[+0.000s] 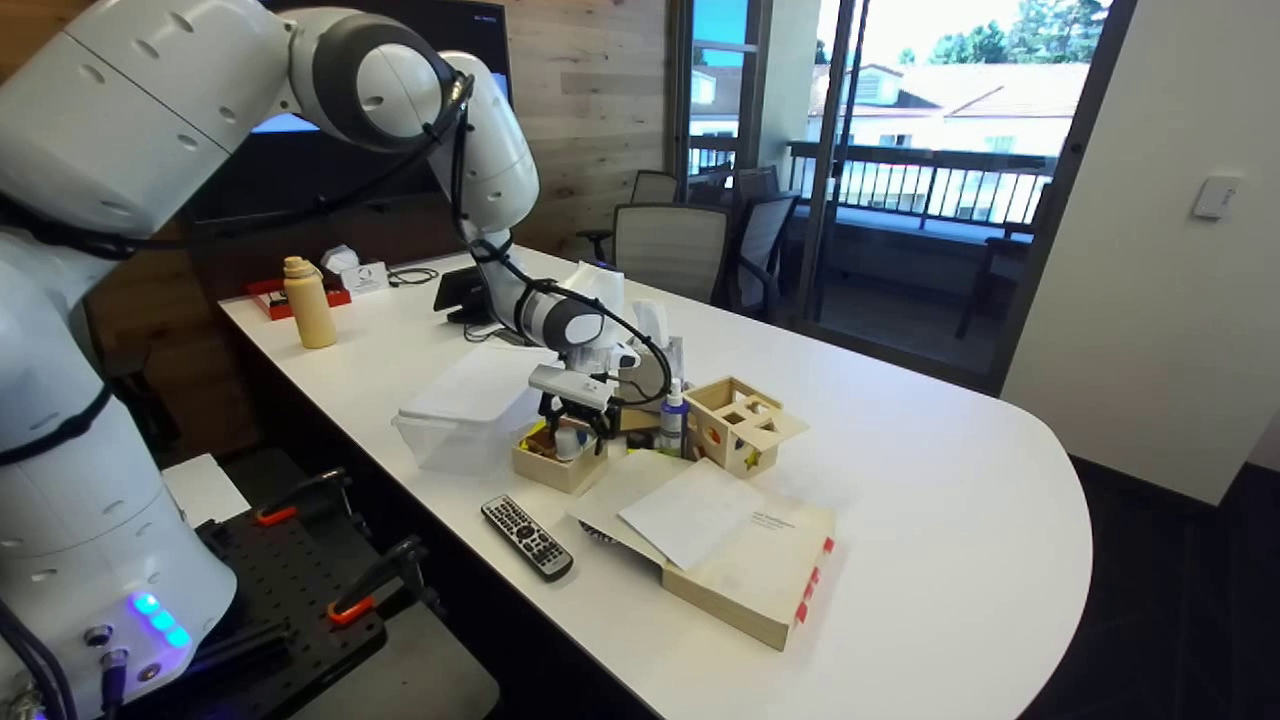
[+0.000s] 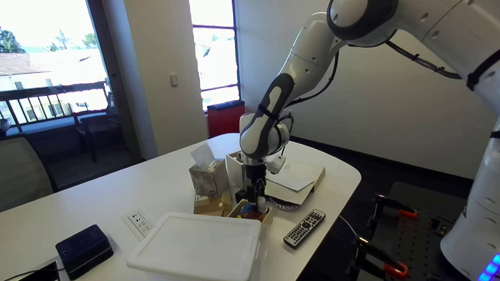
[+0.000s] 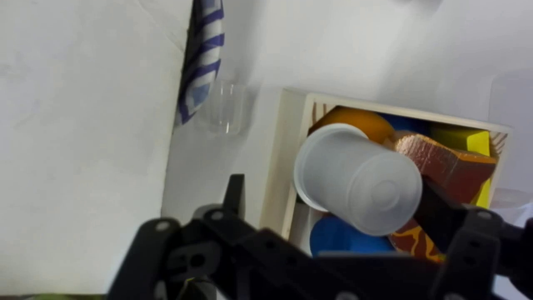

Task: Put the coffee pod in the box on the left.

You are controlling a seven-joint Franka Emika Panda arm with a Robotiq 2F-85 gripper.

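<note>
White and smooth, the broad worktop (image 1: 930, 490) carries everything that matters. On it, in an exterior view, a clear plastic tub (image 1: 470, 400) with a white lid sits at ten o'clock from the low, pale tan, tray-like box (image 1: 550, 472), which I take to be the one meant. The black two-fingered claw (image 3: 332, 181) is spread apart and holds nothing: in the wrist view one finger shows outside the box at nine o'clock, the other within its walls, on the four o'clock side. A heap of brown, orange, blue and yellow blocks (image 3: 452, 166) fills the box, and on it lies the whitish, tapered plastic coffee pod (image 3: 358, 179), rim towards ten o'clock, base towards four. Placing looks done.

Should it need lifting, expect a light, thin-walled cup: smooth enough to slip, apt to roll on the uneven blocks, likely to dent if pinched hard. Take its wall just below the rim, fingers at one and seven o'clock; as they stand, they would press it nearly end to end. Whether the inner finger touches the base, I cannot tell.
</note>
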